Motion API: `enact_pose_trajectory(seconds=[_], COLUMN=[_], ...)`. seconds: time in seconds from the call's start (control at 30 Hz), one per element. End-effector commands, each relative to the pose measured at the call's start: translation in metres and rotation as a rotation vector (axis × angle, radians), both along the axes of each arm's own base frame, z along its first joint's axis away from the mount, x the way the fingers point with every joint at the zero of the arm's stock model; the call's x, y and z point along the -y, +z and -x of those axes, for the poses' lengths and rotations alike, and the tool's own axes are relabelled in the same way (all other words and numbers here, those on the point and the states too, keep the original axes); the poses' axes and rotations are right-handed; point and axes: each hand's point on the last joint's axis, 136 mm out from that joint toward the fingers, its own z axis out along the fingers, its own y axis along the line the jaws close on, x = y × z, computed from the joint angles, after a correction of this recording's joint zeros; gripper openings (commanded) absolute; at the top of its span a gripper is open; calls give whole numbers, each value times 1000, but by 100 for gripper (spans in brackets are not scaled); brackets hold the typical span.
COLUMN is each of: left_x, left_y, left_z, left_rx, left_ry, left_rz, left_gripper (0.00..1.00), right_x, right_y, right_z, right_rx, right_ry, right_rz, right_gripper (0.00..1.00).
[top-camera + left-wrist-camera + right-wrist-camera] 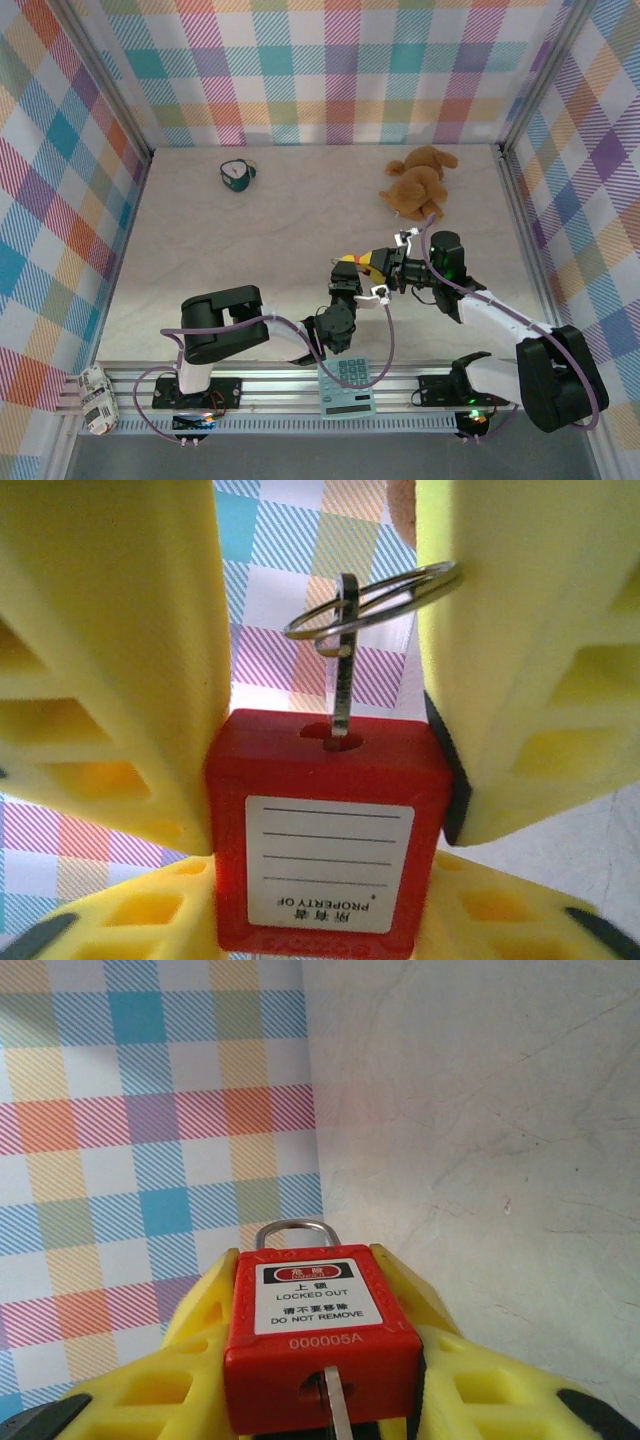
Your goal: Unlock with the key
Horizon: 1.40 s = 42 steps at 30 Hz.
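One step looked done from the right wrist view: the slim dull-metal key [336, 1407] sat pushed into the keyhole in the end face of the red square padlock [318, 1305], whose silver shackle [295, 1232] had both legs down in the body and pointed away from the camera. The right gripper [315, 1360] was clenched on the padlock's body, its chunky yellow fingers [150, 1390] pressed against both red sides. From the left wrist, the key stood up out of the lock with a steel split ring [375, 600] threaded through its head, and nothing pinched either one. The left gripper [315, 910] had its own yellow fingers spread either side of the padlock's lower end, and I could not tell whether they were grasping it or merely flanking it. From above, both grippers met over the middle of the pale table [250, 240], well apart from the brown plush bear [420, 180]. To my eye the turn was the step in hand. The next move called for a pinch on the key's head or ring and a twist, with the red body held fast.
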Motion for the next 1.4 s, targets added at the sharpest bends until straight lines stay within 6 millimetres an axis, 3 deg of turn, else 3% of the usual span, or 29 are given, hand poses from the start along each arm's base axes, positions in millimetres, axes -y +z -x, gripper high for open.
enact_pose_trajectory(seconds=[0.0, 0.1, 0.23, 0.43, 0.6, 0.7, 0.77, 0.87, 1.07, 1.17, 1.37], left_x=[-7, -10, -14, -31, -60, -79, -85, -79, -62, -54, -39], left_y=[16, 23, 37, 57, 64, 58, 64, 61, 59, 60, 40], left_z=[6, 13, 21, 28, 25, 22, 22, 31, 40, 36, 18], left_rx=[10, 13, 18, 5, -172, -445, -532, -626, -808, -873, -947], left_ry=[-20, -34, -51, -60, -45, -69, -90, -216, -409, -459, -456], left_rz=[83, 90, 129, 179, 219, 310, 380, 369, 382, 389, 321], left_gripper=[56, 73, 84, 90, 90, 88, 86, 77, 70, 60, 41], right_x=[-1, -1, -1, -2, 0, 1, 0, 0, -3, -3, -3], right_y=[13, 19, 26, 28, 31, 31, 32, 31, 31, 32, 30], right_z=[-6, -9, -16, -20, -21, -21, -20, -19, -11, -6, 0], right_rx=[75, 105, 147, 186, 223, 236, 244, 245, 249, 256, 257], right_ry=[-1, 2, 3, 18, 25, 30, 39, 47, 92, 112, 128], right_rz=[15, 30, 58, 104, 138, 154, 158, 152, 136, 131, 128], right_gripper=[37, 37, 36, 36, 36, 36, 36, 36, 36, 36, 36])
